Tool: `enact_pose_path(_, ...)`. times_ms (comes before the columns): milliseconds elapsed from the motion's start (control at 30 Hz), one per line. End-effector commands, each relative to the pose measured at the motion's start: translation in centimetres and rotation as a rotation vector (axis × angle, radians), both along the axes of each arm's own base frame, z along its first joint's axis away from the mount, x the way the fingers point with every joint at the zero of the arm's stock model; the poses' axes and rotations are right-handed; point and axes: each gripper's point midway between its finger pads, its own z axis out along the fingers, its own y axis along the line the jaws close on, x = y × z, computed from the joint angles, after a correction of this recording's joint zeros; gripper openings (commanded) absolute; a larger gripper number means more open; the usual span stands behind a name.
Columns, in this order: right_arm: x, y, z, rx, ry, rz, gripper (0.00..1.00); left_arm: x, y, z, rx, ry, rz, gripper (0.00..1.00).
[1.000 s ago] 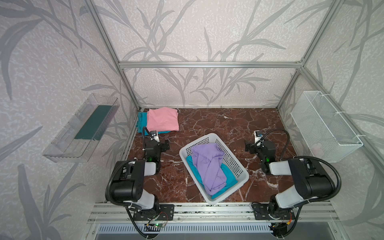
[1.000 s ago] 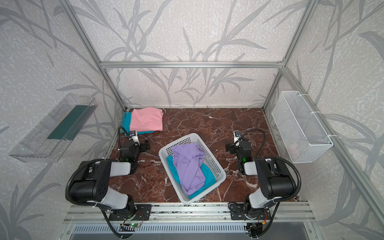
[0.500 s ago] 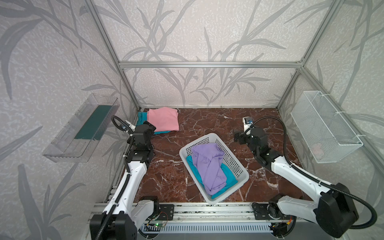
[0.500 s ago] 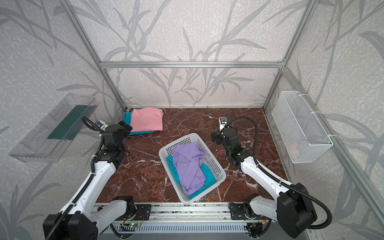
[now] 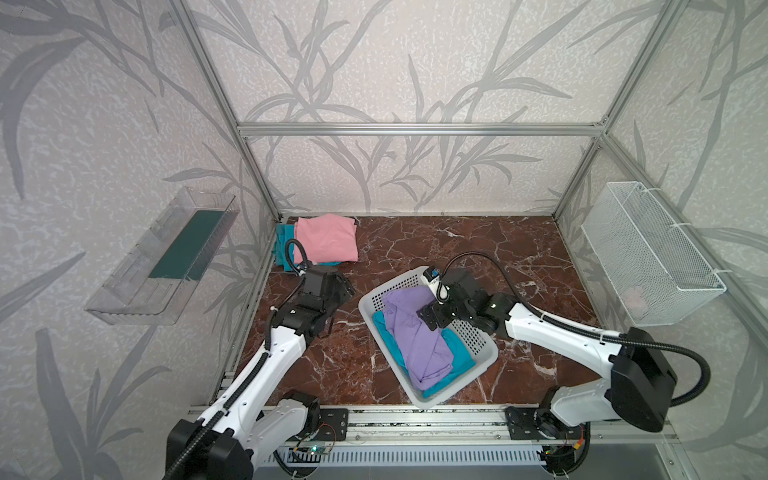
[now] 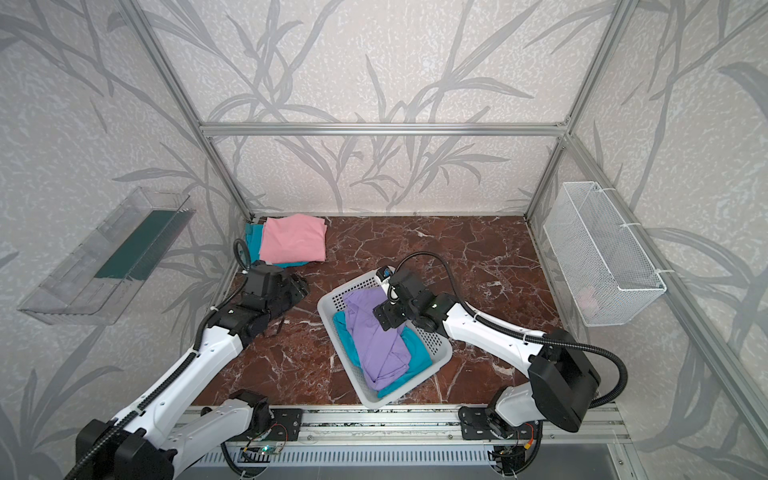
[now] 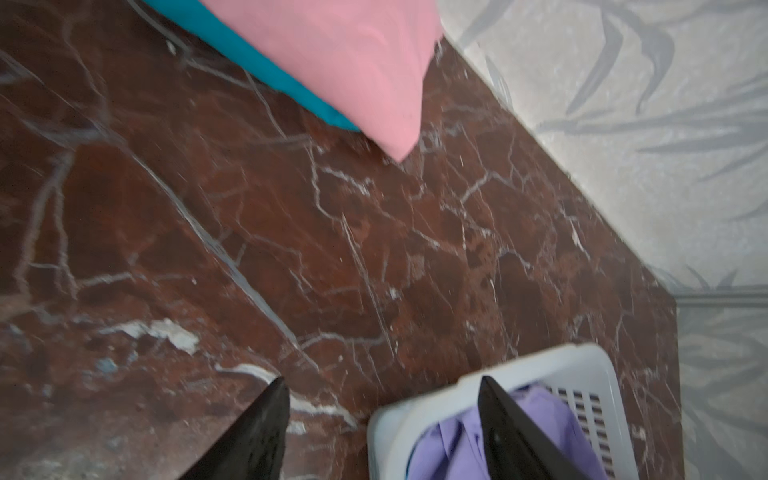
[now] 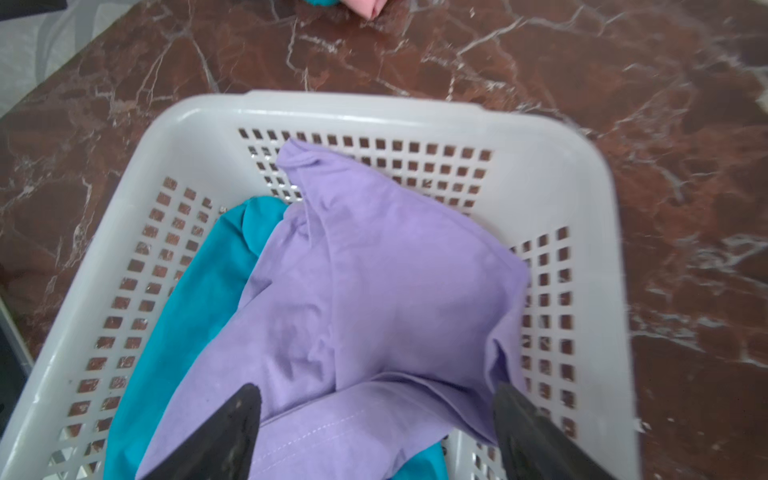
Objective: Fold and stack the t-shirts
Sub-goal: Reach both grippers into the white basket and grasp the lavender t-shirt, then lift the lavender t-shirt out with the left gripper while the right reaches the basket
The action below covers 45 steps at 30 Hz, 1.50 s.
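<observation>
On the left wall hangs a clear plastic shelf [image 5: 162, 266]. In the far left corner of the marble table [image 5: 478, 245] the pink t-shirt [image 5: 326, 239] lies folded on top of a folded teal t-shirt [image 5: 282, 249], whose edge shows at the left and front sides. Just in front of this stack the left gripper [image 7: 382, 380] hangs over bare marble; its jaws stand clearly apart and nothing is between them. To the right of it, in the middle of the table, stands the white perforated basket [image 5: 390, 284], turned at an angle. Inside it the lavender t-shirt [image 5: 419, 336] lies unfolded over a crumpled teal t-shirt [image 5: 457, 351]. The right gripper [image 8: 375, 387] is above the far end of the basket, over the lavender cloth, with its jaws wide apart and not closed on anything; whether the fingertips touch the cloth I cannot tell. On the right wall hangs a white wire basket [image 5: 648, 257].
</observation>
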Motion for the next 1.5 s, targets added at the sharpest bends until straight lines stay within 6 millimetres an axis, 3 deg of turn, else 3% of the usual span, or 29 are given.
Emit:
enact_pose_path(0,-0.1,0.0,-1.7,-0.047,0.084,-0.023,0.89,-1.7,-2.2,-2.5,-0.018,0.087,-0.001,0.72)
enact_pose_path(133,1.3,-0.1,-3.1,-0.103,0.111,-0.071,0.84,-0.9,-5.8,-3.7,-0.028,0.115,-0.078,0.71)
enact_pose_path(200,2.1,-0.1,-3.4,-0.081,0.162,-0.083,0.68,0.2,-7.6,-3.9,-0.019,0.116,-0.113,0.7)
enact_pose_path(267,3.0,-0.2,-3.2,-0.033,0.234,-0.1,0.62,1.5,-9.1,-3.4,-0.029,0.095,-0.137,0.69)
enact_pose_path(367,5.1,-1.1,-4.2,0.004,0.319,-0.131,0.62,4.0,-11.4,-2.3,-0.061,0.033,-0.173,0.68)
enact_pose_path(467,6.7,-2.0,-4.9,-0.002,0.342,-0.163,0.69,6.3,-13.5,-1.4,-0.07,0.002,-0.217,0.67)
enact_pose_path(667,9.5,-3.3,-5.5,-0.029,0.327,-0.188,0.7,10.7,-19.6,-0.8,-0.124,0.004,-0.337,0.66)
enact_pose_path(700,10.0,-3.5,-5.4,-0.036,0.319,-0.199,0.62,11.3,-20.6,-0.5,-0.136,0.001,-0.357,0.65)
enact_pose_path(767,10.6,-4.1,-5.0,-0.041,0.293,-0.222,0.29,12.2,-21.7,-0.1,-0.147,-0.006,-0.382,0.65)
enact_pose_path(800,10.9,-4.2,-4.6,-0.038,0.278,-0.233,0.19,12.5,-21.9,0.2,-0.143,-0.014,-0.387,0.65)
enact_pose_path(900,12.0,-4.9,-2.6,-0.035,0.211,-0.261,0.0,13.0,-21.4,1.5,-0.104,-0.048,-0.385,0.65)
enact_pose_path(1000,12.8,-5.3,0.2,-0.036,0.141,-0.275,0.0,12.9,-20.2,2.7,-0.049,-0.071,-0.373,0.65)
enact_pose_path(1067,13.0,-5.3,2.4,-0.016,0.1,-0.278,0.0,12.5,-19.1,3.6,-0.015,-0.083,-0.349,0.71)
enact_pose_path(1200,12.8,-5.0,8.1,0.093,0.004,-0.276,0.0,11.1,-17.0,5.6,0.018,-0.123,-0.314,0.79)
enact_pose_path(1267,12.4,-4.8,10.5,0.153,-0.029,-0.269,0.0,9.8,-16.3,6.7,0.023,-0.142,-0.322,0.99)
enact_pose_path(1367,11.5,-4.3,13.7,0.235,-0.053,-0.245,0.0,7.5,-16.2,7.7,0.032,-0.157,-0.361,0.99)
enact_pose_path(1467,10.8,-3.8,15.5,0.287,-0.049,-0.226,0.0,4.8,-17.2,8.6,0.039,-0.19,-0.43,0.99)
